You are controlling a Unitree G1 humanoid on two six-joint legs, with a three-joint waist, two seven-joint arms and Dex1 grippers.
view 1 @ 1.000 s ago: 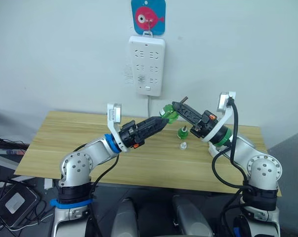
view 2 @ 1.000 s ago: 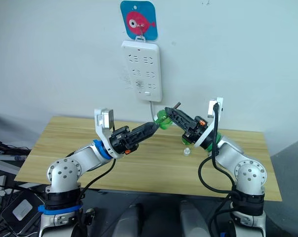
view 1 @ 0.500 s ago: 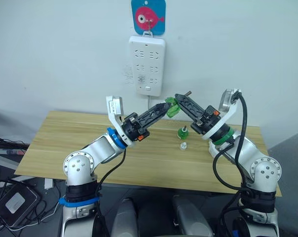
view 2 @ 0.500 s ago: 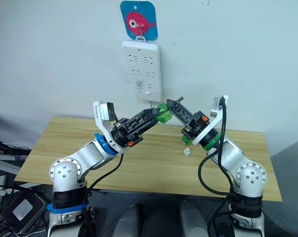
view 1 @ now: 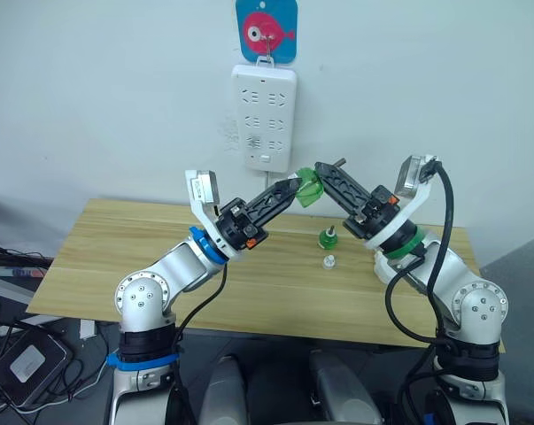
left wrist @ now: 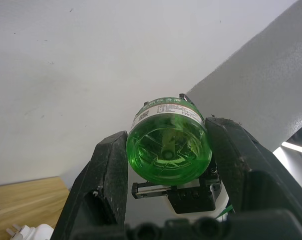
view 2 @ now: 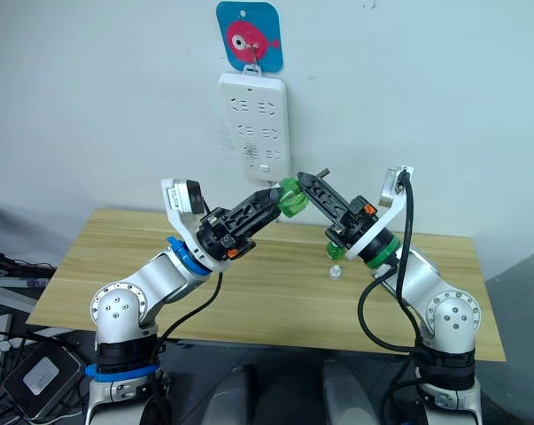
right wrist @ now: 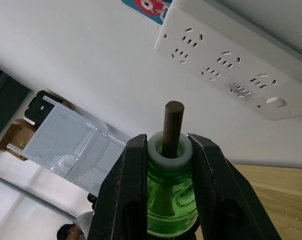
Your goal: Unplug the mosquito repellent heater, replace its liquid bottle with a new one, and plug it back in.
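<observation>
Eye views: green liquid bottle (view 1: 307, 191) held in the air between both arms, below power strip (view 1: 263, 117); second green bottle (view 1: 326, 237) on worktop (view 1: 116, 257) | left wrist: left gripper (left wrist: 166, 165) jaws clenched on bottle base | right wrist: right gripper (right wrist: 167, 170) jaws clenched on neck, wick (right wrist: 172, 125) exposed | heater: small white plug part at left-wrist view's corner, identity uncertain | risk: opposed pulls could snap wick or drop bottle.

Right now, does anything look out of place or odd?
Yes: both grippers, left and right, clamp one green bottle in mid-air below the power strip. A second green bottle and a small white cap stand loose on the table.
</observation>
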